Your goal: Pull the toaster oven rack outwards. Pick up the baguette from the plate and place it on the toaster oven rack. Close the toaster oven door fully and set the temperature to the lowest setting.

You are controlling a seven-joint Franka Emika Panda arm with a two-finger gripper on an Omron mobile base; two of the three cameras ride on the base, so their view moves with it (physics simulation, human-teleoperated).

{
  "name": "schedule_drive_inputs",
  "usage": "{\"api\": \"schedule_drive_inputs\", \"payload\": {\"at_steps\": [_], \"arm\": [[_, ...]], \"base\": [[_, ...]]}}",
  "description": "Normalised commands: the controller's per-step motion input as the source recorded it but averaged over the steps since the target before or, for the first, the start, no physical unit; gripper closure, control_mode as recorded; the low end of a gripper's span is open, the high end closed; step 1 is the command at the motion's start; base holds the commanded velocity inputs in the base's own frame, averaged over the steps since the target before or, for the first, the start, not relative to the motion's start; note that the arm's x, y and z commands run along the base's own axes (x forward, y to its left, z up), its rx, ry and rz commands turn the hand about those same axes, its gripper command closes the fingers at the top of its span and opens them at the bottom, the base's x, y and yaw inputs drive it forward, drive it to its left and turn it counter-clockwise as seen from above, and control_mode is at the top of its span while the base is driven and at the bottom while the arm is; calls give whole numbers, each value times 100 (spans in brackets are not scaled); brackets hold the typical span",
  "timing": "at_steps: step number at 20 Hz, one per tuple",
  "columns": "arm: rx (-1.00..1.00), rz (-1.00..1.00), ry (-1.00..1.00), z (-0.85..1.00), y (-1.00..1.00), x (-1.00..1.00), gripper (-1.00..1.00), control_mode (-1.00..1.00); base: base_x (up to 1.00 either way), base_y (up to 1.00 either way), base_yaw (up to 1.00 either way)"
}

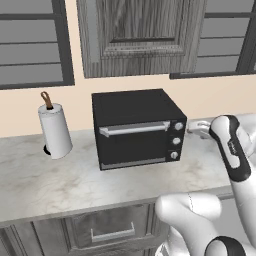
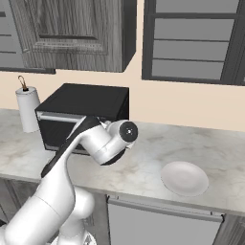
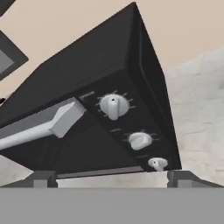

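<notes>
The tool (image 3: 112,178) stands wide with nothing between its tips, just in front of the toaster oven (image 1: 135,129), whose faint lettering by the knobs is too blurred to read. The black oven sits on the marble table (image 1: 45,175), its door (image 1: 135,142) shut under a silver handle (image 3: 41,127). The white plate (image 2: 184,178) lies bare, well apart to the right.

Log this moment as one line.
door: shut | plate: bare | gripper: open, facing knobs, holding nothing
</notes>
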Motion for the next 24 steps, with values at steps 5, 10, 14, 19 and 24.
{"api": "schedule_drive_inputs", "payload": {"at_steps": [5, 10, 14, 19, 24], "arm": [[-1, 0, -9, -6, 0, 33, -100, -100], [-3, 0, -15, -7, 0, 25, -100, -100], [-9, 0, -25, -19, 0, 10, -100, -100], [-17, 0, -21, -26, 4, 0, -100, -100], [-13, 0, -7, -1, 22, 1, -100, -100]], "base": [[0, 0, 0], [0, 0, 0], [0, 0, 0], [0, 0, 0], [0, 0, 0]]}}
